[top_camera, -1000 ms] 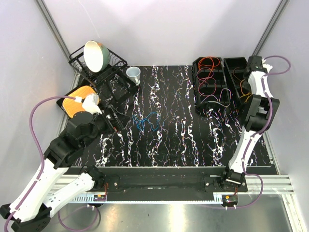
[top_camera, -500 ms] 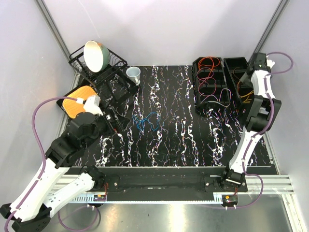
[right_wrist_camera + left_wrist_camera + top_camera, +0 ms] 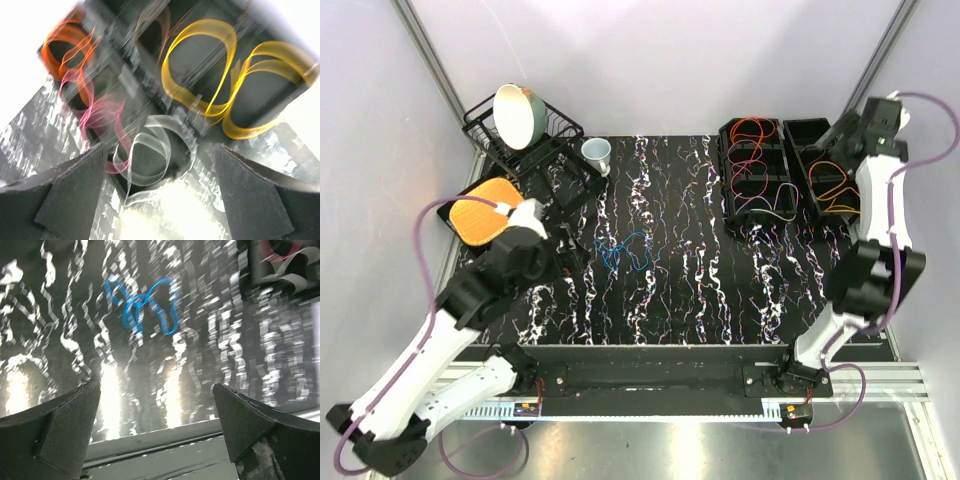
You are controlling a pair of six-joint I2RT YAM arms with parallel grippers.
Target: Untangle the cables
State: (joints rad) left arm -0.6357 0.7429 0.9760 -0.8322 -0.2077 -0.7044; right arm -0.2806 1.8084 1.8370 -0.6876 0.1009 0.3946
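Left gripper [image 3: 156, 385] wide, nothing between the jaws; it hangs over the table [image 3: 680, 300] toward the 9 o'clock side. Blue cable [image 3: 145, 307] lies on the table left of centre, a small knot of loose loops; top view puts it at 3 o'clock from the left gripper, near but apart; left wrist view puts it at 12 o'clock, beyond the fingertips.

Right gripper [image 3: 159, 145] wide too, empty; held above the two black bins at the table's 1 to 2 o'clock corner, over the far end of the right bin [image 3: 810, 122]. Yellow cable [image 3: 234, 75] lies looped in that bin. Left bin [image 3: 723, 150] holds three: orange cable [image 3: 752, 130] in the far compartment; red cable [image 3: 102, 112] in the middle; white cable [image 3: 135, 145] at the near end. Red and white loops overlap; right wrist view is blurred, so I cannot tell whether they are knotted.
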